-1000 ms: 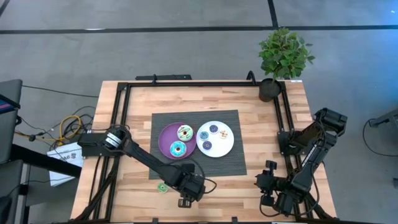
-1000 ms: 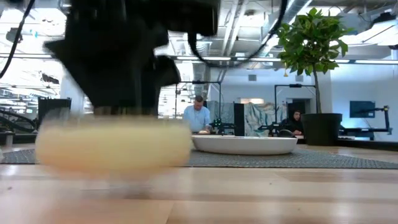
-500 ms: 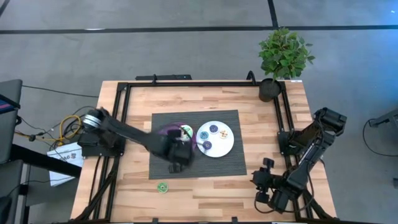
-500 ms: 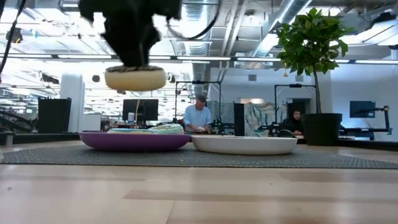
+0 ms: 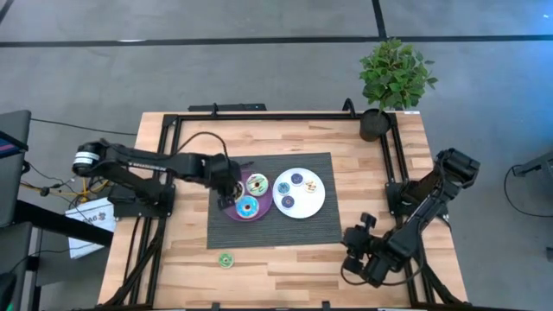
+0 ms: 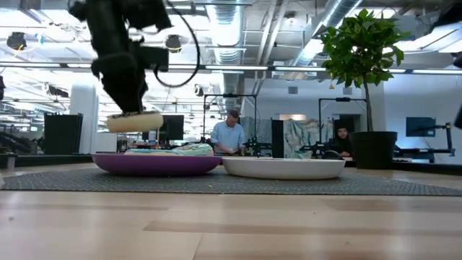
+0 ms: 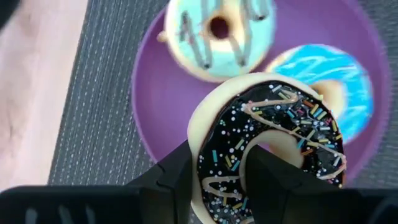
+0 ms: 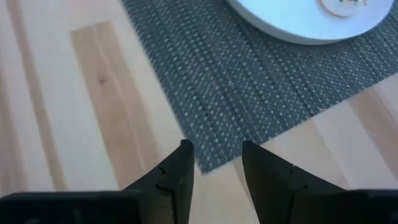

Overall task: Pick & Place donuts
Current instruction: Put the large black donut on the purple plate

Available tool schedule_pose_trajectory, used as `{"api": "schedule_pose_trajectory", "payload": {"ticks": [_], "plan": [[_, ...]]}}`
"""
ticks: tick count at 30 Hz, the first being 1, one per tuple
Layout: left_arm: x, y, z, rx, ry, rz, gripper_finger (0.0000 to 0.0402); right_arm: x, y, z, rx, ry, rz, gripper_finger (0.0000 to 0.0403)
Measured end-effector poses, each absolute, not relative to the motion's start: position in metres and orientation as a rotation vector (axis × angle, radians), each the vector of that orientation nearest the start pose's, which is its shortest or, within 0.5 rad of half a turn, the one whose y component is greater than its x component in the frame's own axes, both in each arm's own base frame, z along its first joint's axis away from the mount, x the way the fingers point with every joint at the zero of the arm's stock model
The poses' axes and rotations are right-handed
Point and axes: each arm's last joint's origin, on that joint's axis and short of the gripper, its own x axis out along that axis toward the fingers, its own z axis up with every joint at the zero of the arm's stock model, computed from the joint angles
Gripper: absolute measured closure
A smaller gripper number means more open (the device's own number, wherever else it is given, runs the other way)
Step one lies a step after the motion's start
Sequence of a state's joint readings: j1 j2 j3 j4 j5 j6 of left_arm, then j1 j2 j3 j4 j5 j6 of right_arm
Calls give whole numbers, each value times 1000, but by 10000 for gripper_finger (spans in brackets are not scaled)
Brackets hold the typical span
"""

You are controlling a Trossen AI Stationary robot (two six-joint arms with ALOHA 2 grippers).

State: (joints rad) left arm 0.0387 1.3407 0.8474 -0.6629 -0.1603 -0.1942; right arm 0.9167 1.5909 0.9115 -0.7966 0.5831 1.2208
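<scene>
My left gripper (image 5: 226, 185) is shut on a cream donut with dark brown icing and sprinkles (image 7: 273, 118). It hangs over the left part of the round purple plate (image 5: 235, 210). Two donuts lie flat on that plate, one pale green with brown stripes (image 7: 217, 31) and one cyan (image 7: 336, 81). The white plate (image 5: 304, 208) beside it carries several small donuts. A small green donut (image 5: 225, 259) lies on the bare wood near the table's near edge. My right gripper (image 8: 217, 165) stands open and holds nothing above the mat's near right corner (image 8: 205, 163). My left gripper pinches the donut's ring (image 7: 217, 180) on the side nearest the wrist, one finger (image 7: 270, 177) in the hole and one (image 7: 171, 180) outside. The fingers slant down from above. The donut hangs about level, icing up, clear of the purple plate (image 6: 155, 163).
A dark woven mat (image 5: 225, 229) lies under both plates at the table's middle. A potted plant (image 5: 393, 78) stands at the far right corner. Bare wood lies along the near edge and to both sides of the mat.
My left gripper has carried the donut up and away from the table's near edge, over the mat toward the far left, to above the purple plate. The donut has stayed level and clear of the table. My right gripper has drifted a little toward the table's left.
</scene>
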Motion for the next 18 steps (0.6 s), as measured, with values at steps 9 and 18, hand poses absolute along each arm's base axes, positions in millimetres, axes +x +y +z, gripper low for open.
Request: {"api": "schedule_pose_trajectory", "payload": {"ticks": [9,18], "plan": [[243,55,188,-137,1149,308,287,191,181,169,179,984,-484,276],[249,62,167,-184,1231,254,287,202,170,169,201,984,-535,276]]}}
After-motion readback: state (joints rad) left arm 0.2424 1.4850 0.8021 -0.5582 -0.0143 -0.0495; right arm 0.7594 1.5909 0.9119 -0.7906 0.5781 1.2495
